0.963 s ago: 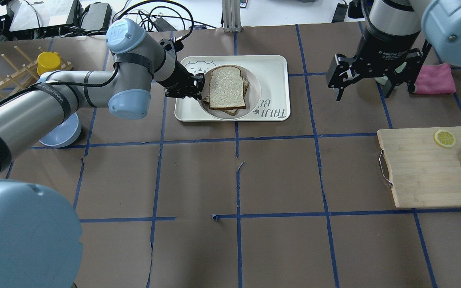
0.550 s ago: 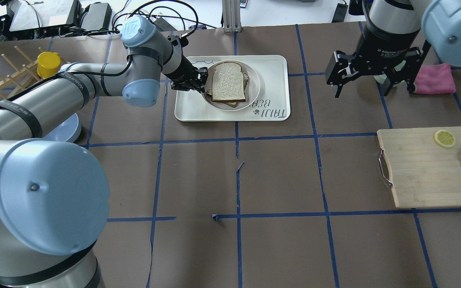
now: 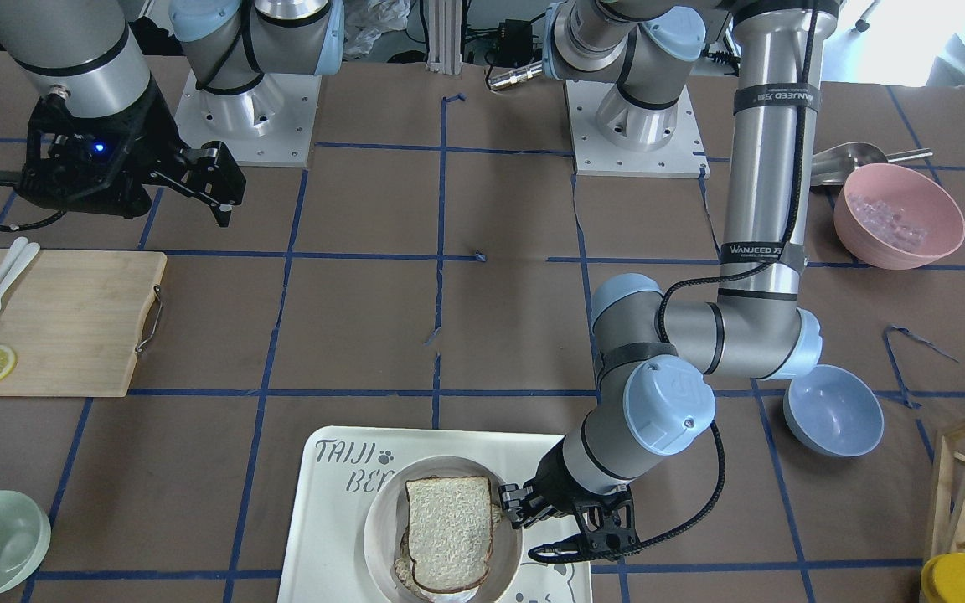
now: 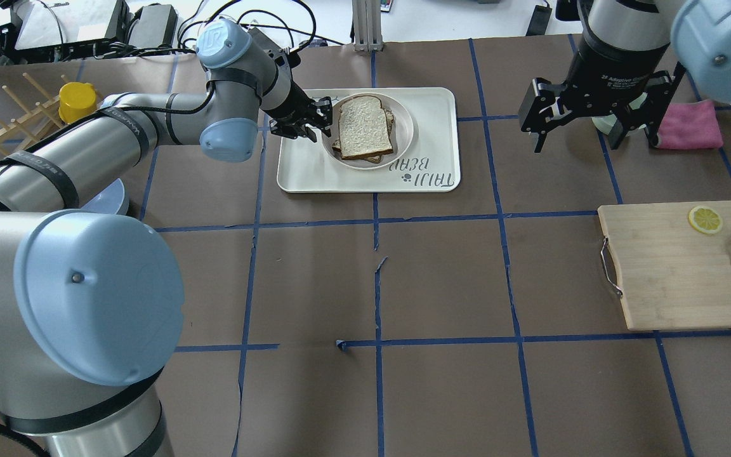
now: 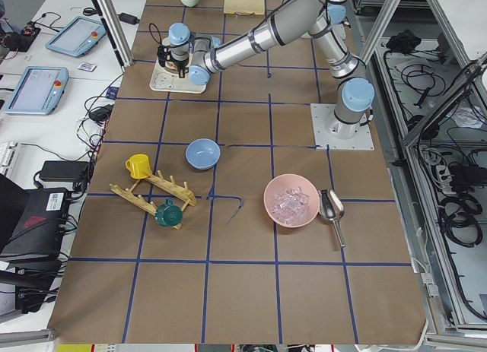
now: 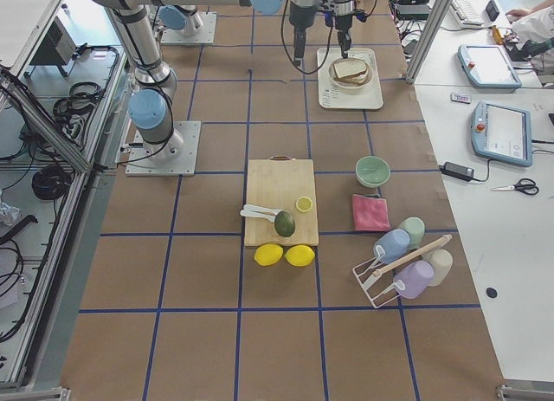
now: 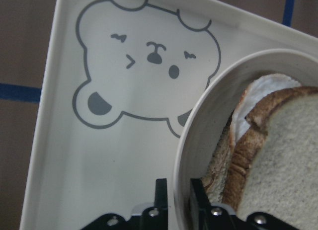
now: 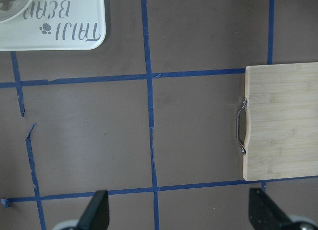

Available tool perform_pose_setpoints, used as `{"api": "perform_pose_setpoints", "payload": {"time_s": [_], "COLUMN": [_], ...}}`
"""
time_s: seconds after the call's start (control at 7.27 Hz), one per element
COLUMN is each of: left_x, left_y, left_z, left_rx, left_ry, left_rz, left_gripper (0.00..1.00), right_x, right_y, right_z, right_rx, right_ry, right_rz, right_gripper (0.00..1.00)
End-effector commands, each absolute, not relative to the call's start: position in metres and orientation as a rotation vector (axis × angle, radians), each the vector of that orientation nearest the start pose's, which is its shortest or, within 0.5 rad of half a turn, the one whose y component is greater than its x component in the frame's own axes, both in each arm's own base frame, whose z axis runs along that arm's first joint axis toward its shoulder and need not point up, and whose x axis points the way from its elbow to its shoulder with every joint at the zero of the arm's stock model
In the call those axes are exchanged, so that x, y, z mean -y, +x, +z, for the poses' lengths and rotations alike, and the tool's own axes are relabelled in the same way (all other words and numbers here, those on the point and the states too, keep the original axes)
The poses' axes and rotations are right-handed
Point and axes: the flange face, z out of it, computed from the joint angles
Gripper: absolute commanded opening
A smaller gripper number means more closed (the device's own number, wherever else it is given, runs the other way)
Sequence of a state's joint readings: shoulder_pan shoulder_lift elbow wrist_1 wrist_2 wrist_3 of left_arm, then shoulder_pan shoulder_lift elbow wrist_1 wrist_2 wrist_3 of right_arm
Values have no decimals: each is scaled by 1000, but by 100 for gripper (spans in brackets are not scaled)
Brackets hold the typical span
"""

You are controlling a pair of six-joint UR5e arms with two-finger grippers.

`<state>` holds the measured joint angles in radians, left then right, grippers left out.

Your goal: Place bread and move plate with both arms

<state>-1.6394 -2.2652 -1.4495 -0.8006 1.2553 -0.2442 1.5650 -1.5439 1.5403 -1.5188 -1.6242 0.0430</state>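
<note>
The plate-moving step is judged to be under way: the plate (image 7: 218,75) rim is being released by the left gripper (image 7: 179,197), with the bread (image 7: 283,155) lying just beyond its inner finger. The right gripper (image 4: 576,130) is being held spread, well apart; a grasp on the opposite rim is likely being called for.

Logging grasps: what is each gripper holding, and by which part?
The left gripper is letting go of the plate's rim, one finger inside and one outside. The right gripper is open, holding nothing.
</note>
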Motion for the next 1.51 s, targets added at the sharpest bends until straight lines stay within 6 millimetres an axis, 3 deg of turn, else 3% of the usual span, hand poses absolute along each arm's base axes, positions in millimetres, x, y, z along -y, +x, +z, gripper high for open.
{"api": "perform_pose_setpoints", "payload": {"time_s": [0.0,0.41,0.83,1.1,1.38], "left_x": [681,600,520,481,459], "left_y": [-212,-206,-194,-189,-188], "left_z": [234,361,457,497,509], "left_rx": [-3434,-3370,-3284,-3273,-3274], "left_ry": [-250,-239,-199,-192,-67], "left_rz": [-179,-22,-4,-25,-51], "left_gripper": [100,100,100,100,100], "right_x": [499,498,499,499,499], "right_y": [126,127,132,133,134], "right_z": [489,490,491,491,491], "right_rx": [-3196,-3192,-3192,-3190,-3186], "right_ry": [91,87,75,70,70], "right_rz": [62,52,19,22,20], "right_gripper": [100,100,100,100,100]}}
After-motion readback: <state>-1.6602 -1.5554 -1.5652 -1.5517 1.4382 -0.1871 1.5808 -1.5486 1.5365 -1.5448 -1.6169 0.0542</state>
